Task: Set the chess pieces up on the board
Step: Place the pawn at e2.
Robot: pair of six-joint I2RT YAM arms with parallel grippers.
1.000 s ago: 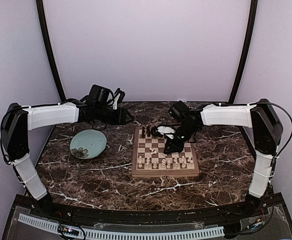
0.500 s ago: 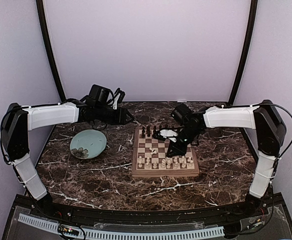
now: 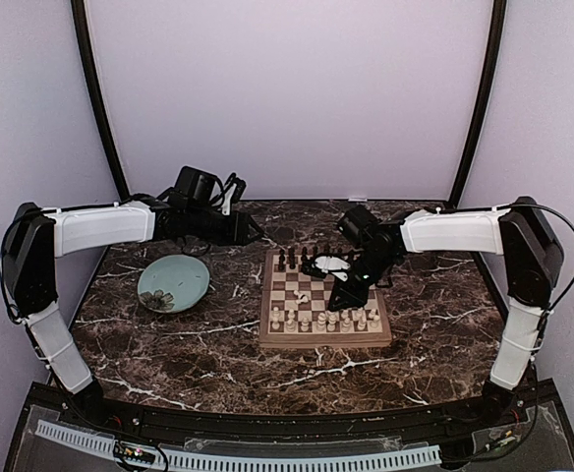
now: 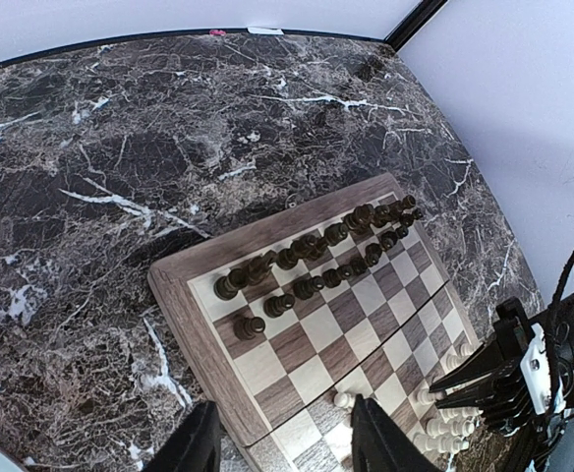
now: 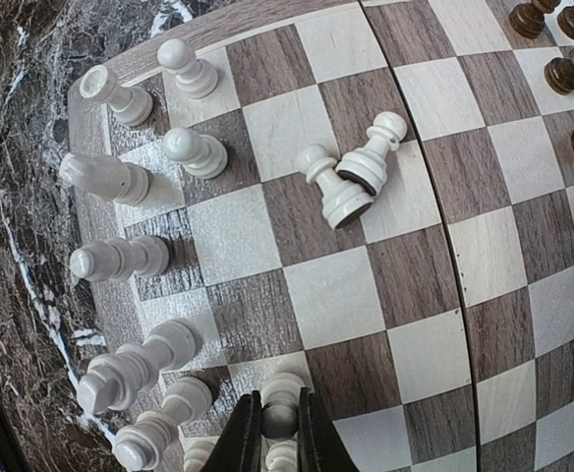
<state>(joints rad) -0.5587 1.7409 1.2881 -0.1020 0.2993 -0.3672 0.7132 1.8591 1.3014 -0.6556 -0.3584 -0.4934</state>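
The board (image 3: 312,282) lies mid-table. Dark pieces (image 3: 292,260) stand in its far rows and white pieces (image 3: 312,320) in its near rows. My right gripper (image 3: 344,287) is low over the white side. In the right wrist view it (image 5: 278,408) is part open around a white pawn (image 5: 283,385) that stands on a square beside other white pieces (image 5: 120,261). Two white pawns (image 5: 346,182) lie toppled together mid-board. My left gripper (image 3: 253,233) hovers open and empty behind the board's far left corner (image 4: 184,295).
A round pale-teal plate (image 3: 173,282) sits on the marble table left of the board. The dark rows (image 4: 316,246) stand along the far edge. The right arm's black fingers (image 4: 484,379) show in the left wrist view over the white side.
My right gripper has shifted slightly to the right and settled lower over the white rows. The left arm has not moved.
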